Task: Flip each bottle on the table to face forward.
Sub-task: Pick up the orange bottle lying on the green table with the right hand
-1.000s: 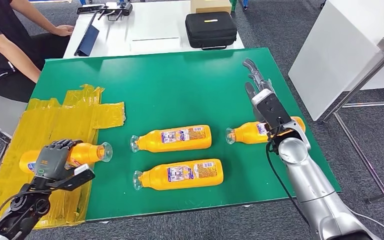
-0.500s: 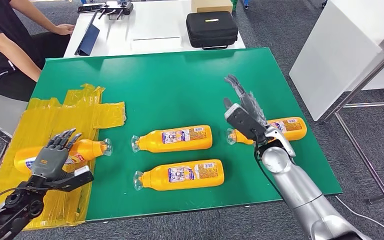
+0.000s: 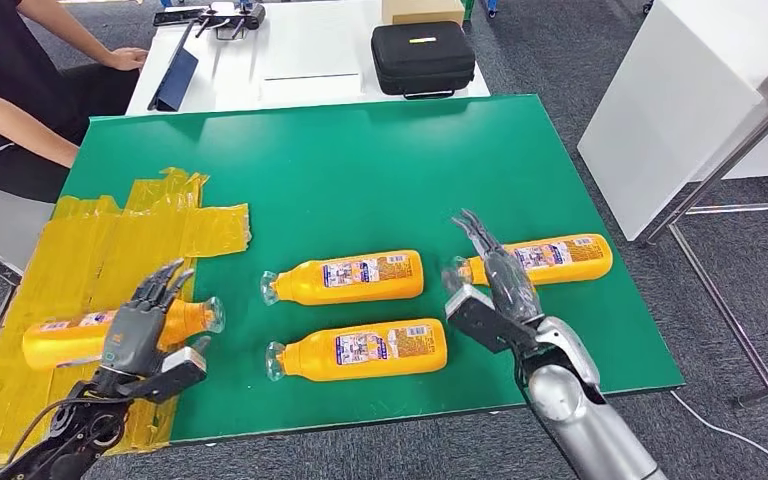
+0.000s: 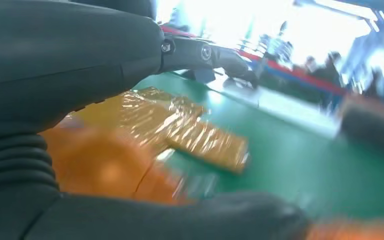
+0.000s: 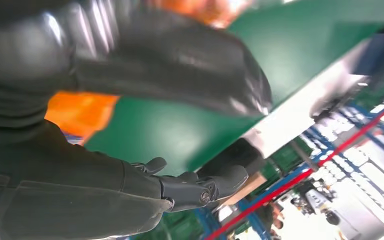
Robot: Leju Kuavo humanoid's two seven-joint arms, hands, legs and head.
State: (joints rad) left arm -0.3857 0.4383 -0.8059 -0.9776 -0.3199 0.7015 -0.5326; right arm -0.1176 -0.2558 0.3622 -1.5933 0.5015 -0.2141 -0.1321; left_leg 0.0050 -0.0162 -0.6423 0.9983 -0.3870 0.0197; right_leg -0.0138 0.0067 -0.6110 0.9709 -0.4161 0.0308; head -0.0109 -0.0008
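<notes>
**Four bottles down on the green table**

Green table (image 3: 360, 160) carries four orange bottles, all lying on their sides. Left hand (image 3: 140, 330) hovers with fingers spread, grasping nothing, the far-left bottle (image 3: 60, 338) right beneath it on yellow sheeting (image 3: 110, 235). Right hand (image 3: 495, 275) is released too, fingers splayed: right-side bottle (image 3: 560, 258) just beyond it, upper middle bottle (image 3: 355, 276) and lower middle bottle (image 3: 370, 348) off to its left.
</notes>
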